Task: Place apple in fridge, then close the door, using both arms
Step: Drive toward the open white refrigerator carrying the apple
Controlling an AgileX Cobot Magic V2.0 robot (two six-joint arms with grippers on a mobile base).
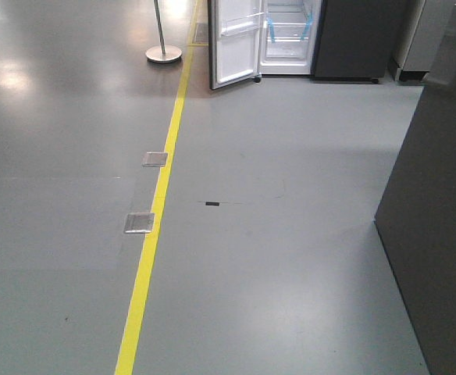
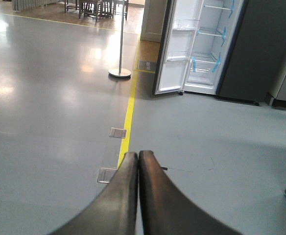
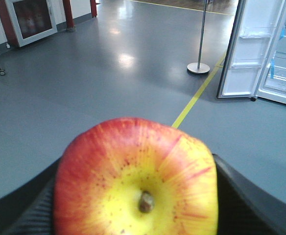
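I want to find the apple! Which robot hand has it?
The right gripper holds the red-and-yellow apple between its fingers; the left gripper is shut with nothing in it.

No legible text, apparently, anywhere

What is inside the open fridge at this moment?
Inside the fridge are white shelves with blue tape strips; no food shows on them. The top part lies outside every picture, so its contents cannot be seen.

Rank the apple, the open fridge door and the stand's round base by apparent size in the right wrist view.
1. apple, largest only through nearness to the camera
2. door
3. round base, smallest
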